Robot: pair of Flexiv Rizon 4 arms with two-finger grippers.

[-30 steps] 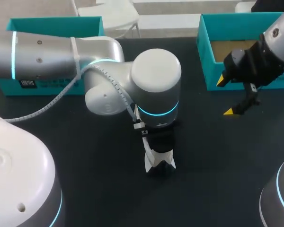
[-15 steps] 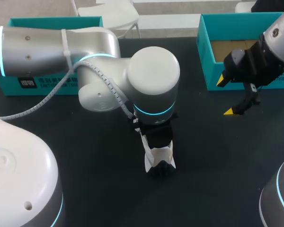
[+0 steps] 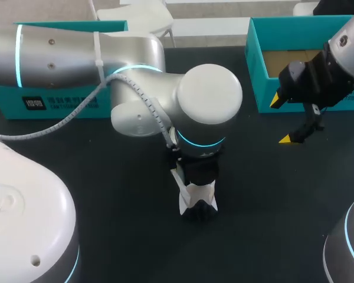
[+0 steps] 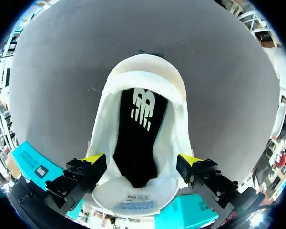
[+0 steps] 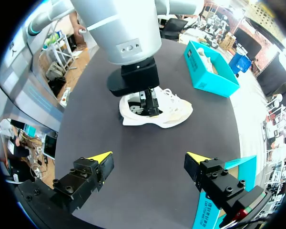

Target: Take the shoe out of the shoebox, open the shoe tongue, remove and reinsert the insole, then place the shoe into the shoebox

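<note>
The shoe [image 4: 176,129] is out of the box and lies on the dark counter [image 3: 124,194] near its middle, directly under the left gripper [image 4: 141,160]. This gripper stands wide, with one yellow tip at each side of the shoe, and as far as I can see it is not closed on anything. In the left wrist view I look straight down into the opening. The black insole [image 4: 138,143] lies flat inside, the padded heel collar [image 4: 148,76] is at the far end, and at the near end there is a white flap with a small label, which I take to be the tongue [image 4: 133,200] folded back. The right gripper [image 5: 148,160] also stands wide and holds nothing. It hangs above the counter in front of the teal shoebox [image 3: 256,71], well apart from the shoe. I judge the shoe to be light, with a soft upper that gives way under pressure and a firmer sole, so a squeeze on the sides could collapse the opening. The heel part or the sole edge seems a safer place to steady it. The insole is probably thin, flexible foam that bends easily and rubs against the lining. I would pinch it at its heel end, where the edge is exposed, and pull it up slowly while the other gripper keeps the shoe down.
</note>
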